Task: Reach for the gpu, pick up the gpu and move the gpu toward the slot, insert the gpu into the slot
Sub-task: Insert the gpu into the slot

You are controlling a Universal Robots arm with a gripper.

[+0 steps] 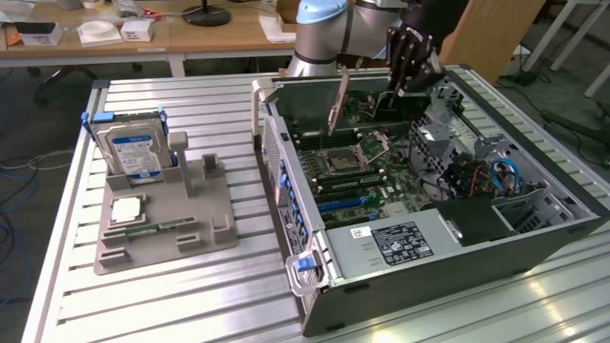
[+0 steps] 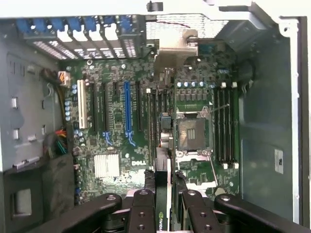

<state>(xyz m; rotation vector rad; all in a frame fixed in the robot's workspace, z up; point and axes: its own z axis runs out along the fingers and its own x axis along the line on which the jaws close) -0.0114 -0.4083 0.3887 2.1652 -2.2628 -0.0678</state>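
The gripper (image 2: pixel 163 183) is clamped on the gpu (image 2: pixel 162 162), with a finger on each face of the thin card. The card hangs on edge inside the open computer case (image 1: pixel 286 168), above the motherboard (image 2: pixel 92 145). The step in hand looks like the carry toward the slot. In the wrist view the card runs between the row of expansion connectors and the CPU socket (image 2: pixel 192 130). Its silver bracket (image 2: pixel 177 51) points at the case wall that carries the blue latches (image 2: pixel 73 24). The slot (image 2: pixel 138 104) is probably the dark strip just beside the blue connector (image 2: pixel 127 107), though several similar strips lie there and I cannot tell for certain which is meant. If so, the card stands near the slot and roughly parallel to it, but off to the socket side and not yet over it. To do this step well, the card's lower edge should be kept level and parallel to the strip. The bracket end should stay square to the latched wall, and the card should be kept high enough to pass over the board's taller parts. A tilted card would likely catch one end of the connector first.
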